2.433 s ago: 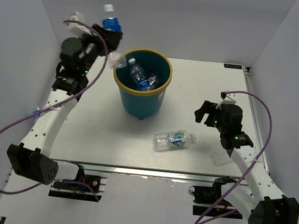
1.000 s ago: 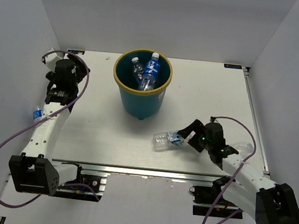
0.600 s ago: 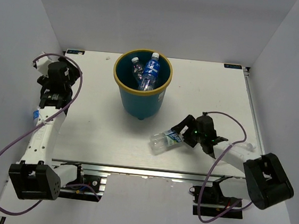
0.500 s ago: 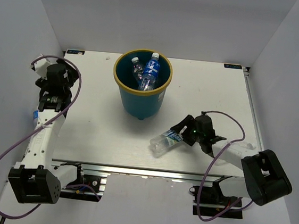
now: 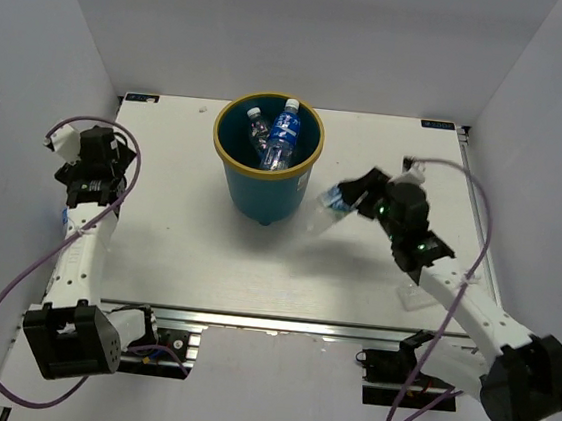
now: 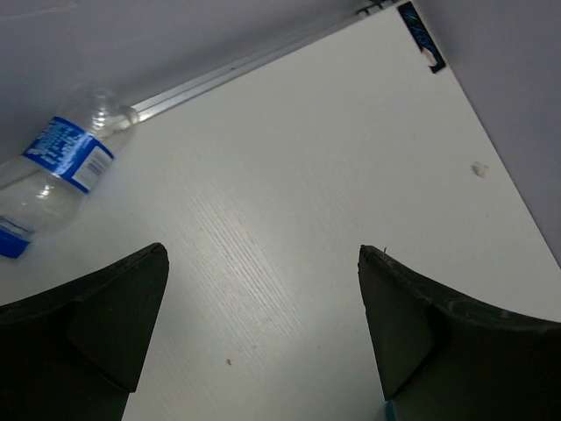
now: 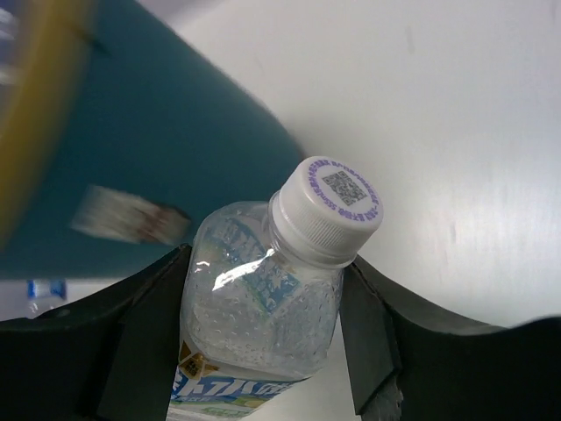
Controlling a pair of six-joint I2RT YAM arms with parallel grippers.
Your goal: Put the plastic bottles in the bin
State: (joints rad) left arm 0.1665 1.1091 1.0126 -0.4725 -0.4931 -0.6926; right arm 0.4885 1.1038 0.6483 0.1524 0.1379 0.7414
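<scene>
Logged right gripper (image 5: pixel 344 199) clamped below the cap of a green-white labelled bottle (image 7: pixel 263 307), lifted off the table (image 5: pixel 206 253) just right of the bin (image 5: pixel 262 197) holding two bottles (image 5: pixel 283 135); left gripper (image 6: pixel 261 263) gaping, blue-labelled bottle (image 6: pixel 54 171) lying beyond its fingers by the wall (image 6: pixel 131 35).

top external: high, down onto whole table (image 5: pixel 176 250)
left wrist: well above table
right wrist: close on held bottle (image 7: pixel 263 333), bin (image 7: pixel 131 149) behind
shared with top: bin, held bottle
</scene>
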